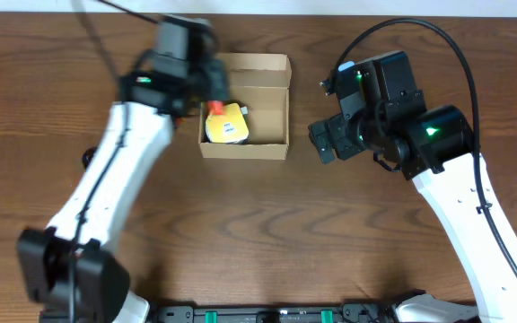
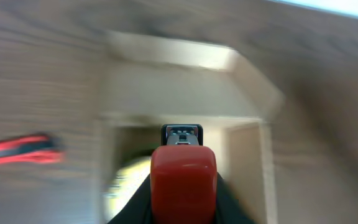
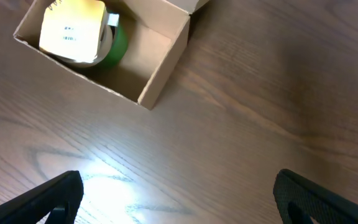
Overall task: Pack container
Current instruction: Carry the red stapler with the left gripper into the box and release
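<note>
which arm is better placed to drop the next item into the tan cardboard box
Left: the left gripper hangs over the tan cardboard box, shut on a red tool. The right gripper sits open beside the box, empty.

The left claw hangs over the box, where a yellow thing fills the left side. The right side is bare. Open counter lies beside the right claw.

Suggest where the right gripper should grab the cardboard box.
Pinch the top edge of the cardboard box on its right wall, coming from above with the right gripper. That wall is thin, upright and nearest it, and the yellow-labelled roll sits at the other end.
</note>
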